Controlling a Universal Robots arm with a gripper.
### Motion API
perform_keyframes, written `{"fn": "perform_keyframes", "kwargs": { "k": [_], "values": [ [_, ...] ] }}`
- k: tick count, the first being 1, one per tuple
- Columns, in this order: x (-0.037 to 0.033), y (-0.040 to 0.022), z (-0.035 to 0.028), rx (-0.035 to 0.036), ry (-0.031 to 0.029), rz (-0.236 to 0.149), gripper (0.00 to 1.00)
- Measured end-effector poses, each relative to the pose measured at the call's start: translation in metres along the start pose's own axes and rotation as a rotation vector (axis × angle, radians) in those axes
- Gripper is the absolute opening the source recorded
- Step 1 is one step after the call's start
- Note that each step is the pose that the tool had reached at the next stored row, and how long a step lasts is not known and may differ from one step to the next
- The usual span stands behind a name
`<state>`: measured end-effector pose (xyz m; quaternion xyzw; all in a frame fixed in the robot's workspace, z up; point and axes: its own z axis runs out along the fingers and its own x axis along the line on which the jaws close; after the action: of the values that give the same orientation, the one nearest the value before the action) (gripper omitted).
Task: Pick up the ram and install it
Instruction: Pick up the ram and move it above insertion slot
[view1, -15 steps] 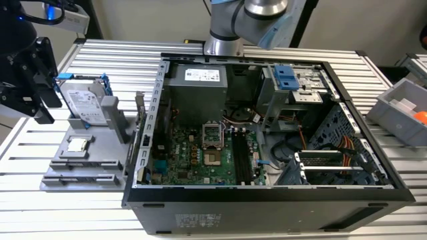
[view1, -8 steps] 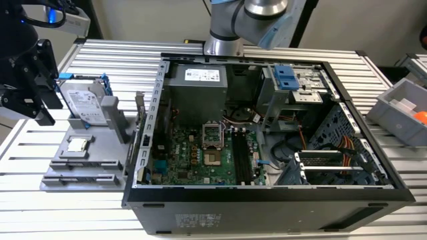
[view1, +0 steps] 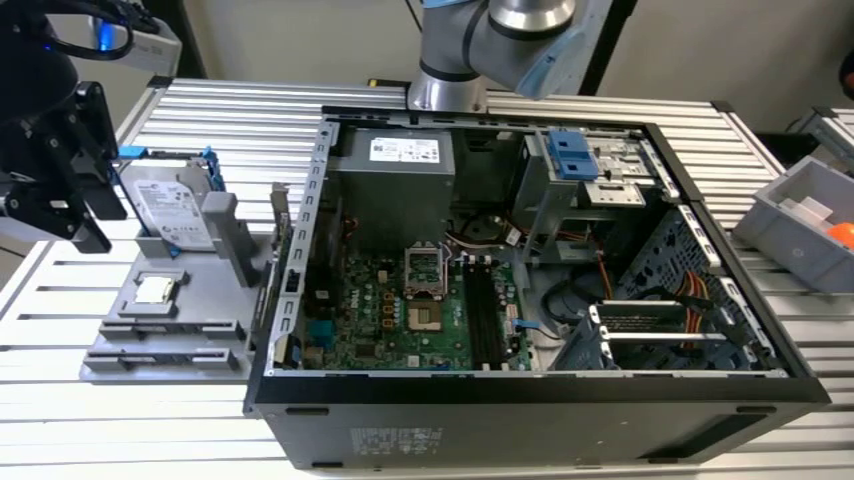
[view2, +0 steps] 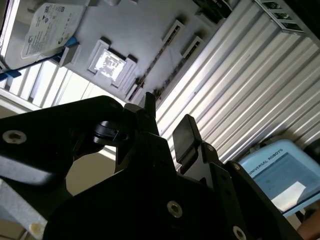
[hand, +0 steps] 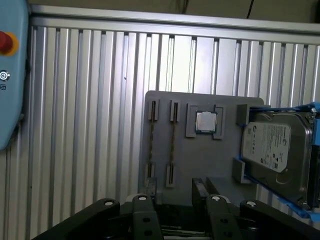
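I am at a big bench (view1: 200, 110) made of long silver slats. On it lies an open computer case (view1: 534, 420), and I can see the green board and wires inside. At the exterior view's right sits a gray bin (view1: 801, 220). At the exterior view's left, just beside the case, is a flat gray tray (hand: 200, 160). A silver hard drive (view1: 171, 205) with blue edges stands in the tray. Two thin ram sticks (hand: 171, 145) stand on edge in their slots in the tray, side by side. A small square chip (view1: 158, 290) sits in the tray between the sticks and the drive. My tool (hand: 172, 197) hangs over the tray. Its two black fingers (view2: 185, 132) are apart. It holds nothing.
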<state>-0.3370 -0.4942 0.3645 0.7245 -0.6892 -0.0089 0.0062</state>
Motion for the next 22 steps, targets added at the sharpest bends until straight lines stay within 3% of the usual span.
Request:
{"fn": "perform_keyframes", "kwargs": {
  "k": [15, 22],
  "values": [
    [0.0012, -0.0001, 0.0089, -0.0005, 0.0001, 0.000, 1.00],
    [0.0012, -0.0001, 0.0099, -0.0005, 0.0001, 0.000, 1.00]
  ]
}}
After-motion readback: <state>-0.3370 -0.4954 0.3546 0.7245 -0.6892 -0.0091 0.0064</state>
